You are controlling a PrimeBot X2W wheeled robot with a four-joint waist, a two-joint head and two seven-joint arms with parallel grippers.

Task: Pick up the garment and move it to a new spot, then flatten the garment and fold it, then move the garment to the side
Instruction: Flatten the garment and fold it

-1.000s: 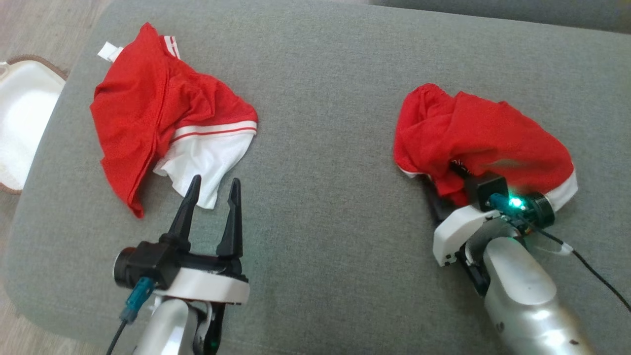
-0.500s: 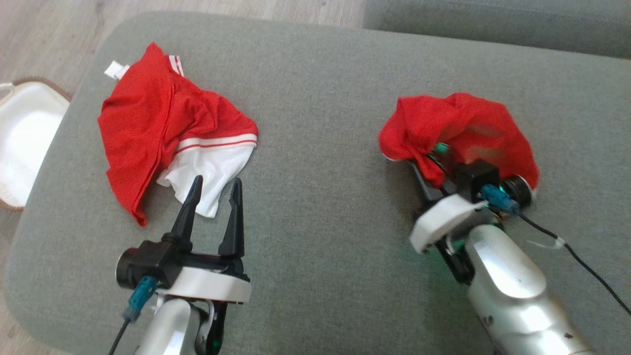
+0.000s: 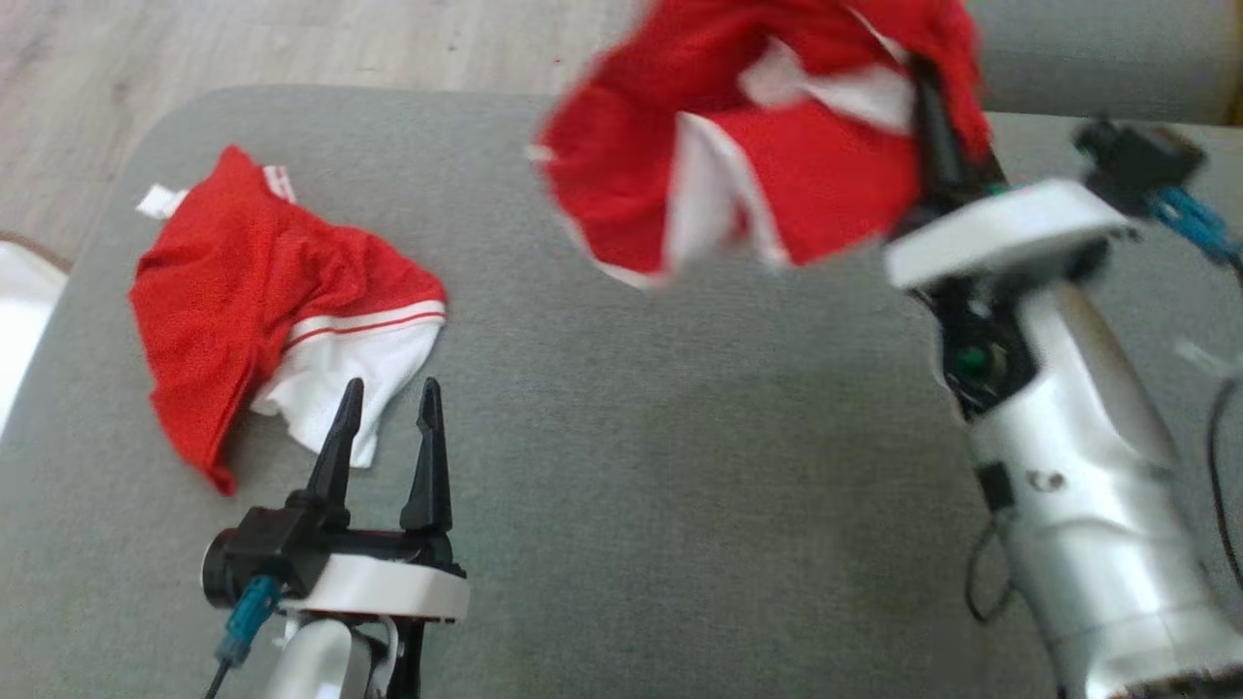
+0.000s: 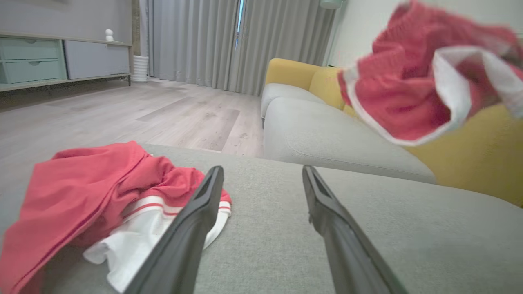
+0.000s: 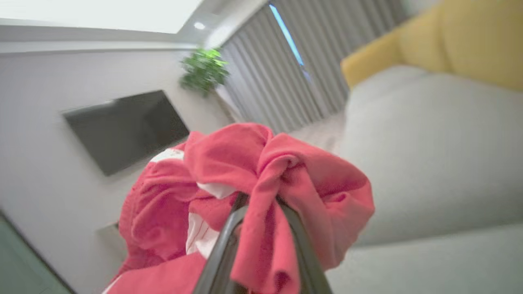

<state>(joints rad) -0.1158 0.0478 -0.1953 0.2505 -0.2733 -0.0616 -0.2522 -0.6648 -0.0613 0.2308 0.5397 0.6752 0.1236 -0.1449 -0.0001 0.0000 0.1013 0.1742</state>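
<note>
A red garment with white trim [image 3: 757, 146] hangs bunched in the air above the far right of the grey cushion [image 3: 631, 437]. My right gripper [image 3: 927, 92] is shut on it, with its dark fingers partly buried in the cloth. In the right wrist view the garment [image 5: 253, 171] is pinched between the fingers of the right gripper [image 5: 259, 204] and drapes over them. From the left wrist it shows as a blurred garment [image 4: 400, 94] at the upper right. My left gripper [image 3: 390, 388] stands open and empty near the cushion's front left.
A second red-and-white garment [image 3: 252, 311] lies crumpled on the cushion's left, just beyond the left gripper [image 4: 262, 171], and shows low on the left as the second garment [image 4: 94, 192]. A white basket [image 3: 19, 291] sits on the floor at the left. A grey and yellow sofa [image 4: 327, 134] stands beyond.
My right gripper shut on the right-hand garment and lifted it off the cushion, up and away. The head camera tilted. The left arm and the other garment stayed put.
</note>
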